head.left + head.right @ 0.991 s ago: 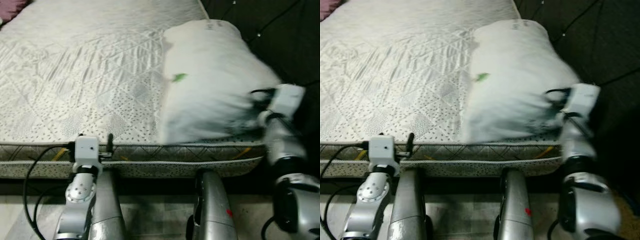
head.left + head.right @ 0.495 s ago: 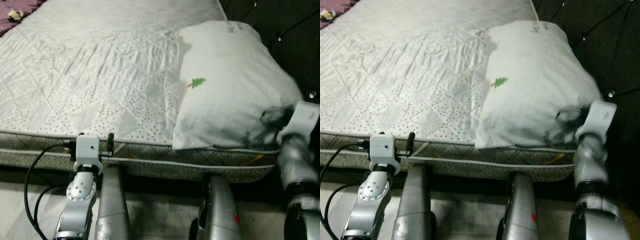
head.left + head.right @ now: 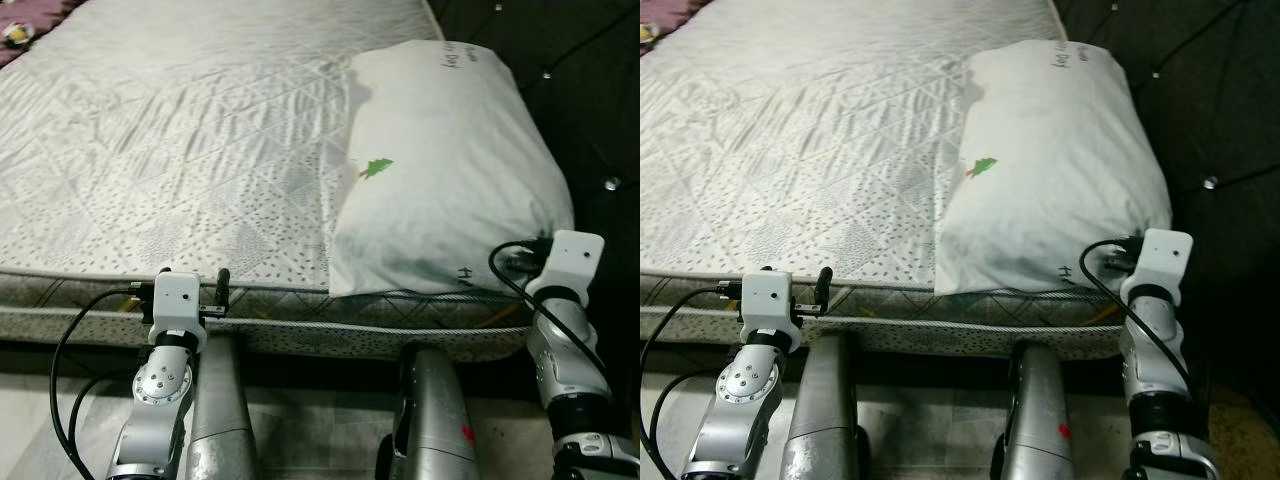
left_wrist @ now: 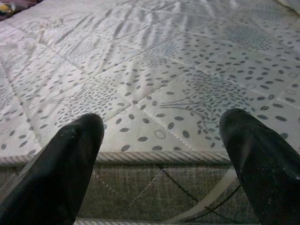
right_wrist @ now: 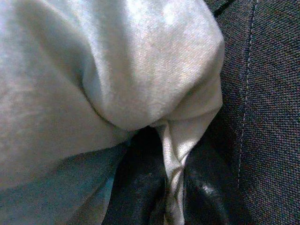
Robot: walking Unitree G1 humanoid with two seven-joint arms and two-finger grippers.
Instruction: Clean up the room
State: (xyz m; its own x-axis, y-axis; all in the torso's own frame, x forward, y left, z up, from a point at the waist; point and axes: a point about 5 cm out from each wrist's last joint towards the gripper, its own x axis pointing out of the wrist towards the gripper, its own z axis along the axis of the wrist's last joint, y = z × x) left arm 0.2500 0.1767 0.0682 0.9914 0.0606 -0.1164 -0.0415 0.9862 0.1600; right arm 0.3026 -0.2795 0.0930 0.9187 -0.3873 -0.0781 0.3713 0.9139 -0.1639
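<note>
Plump white pillow with a small green tree print [image 3: 440,170] lying at the right end of the bare quilted white mattress with grey dotted pattern [image 3: 180,150], long side running along the dark tufted fabric headboard [image 3: 590,90], near edge reaching the mattress border. Placed, by the look of it, where a pillow belongs on a made bed, so this part of tidying the room seems close to done. Right pincer [image 5: 168,197] at the pillow's near right corner, closed on a twisted fold of the pillowcase between the two black fingers, headboard fabric just beside it; holding by a corner probably serves to drag or square the pillow rather than lift it whole. Silver right arm [image 3: 565,340] rising from below the bed edge to that corner. Left pincer [image 4: 159,154] hovering at the near mattress edge, well apart from the pillow, fingers spread wide and gripping nothing, likely just parked out of the way. Next step, as a guess: letting go of the corner.
</note>
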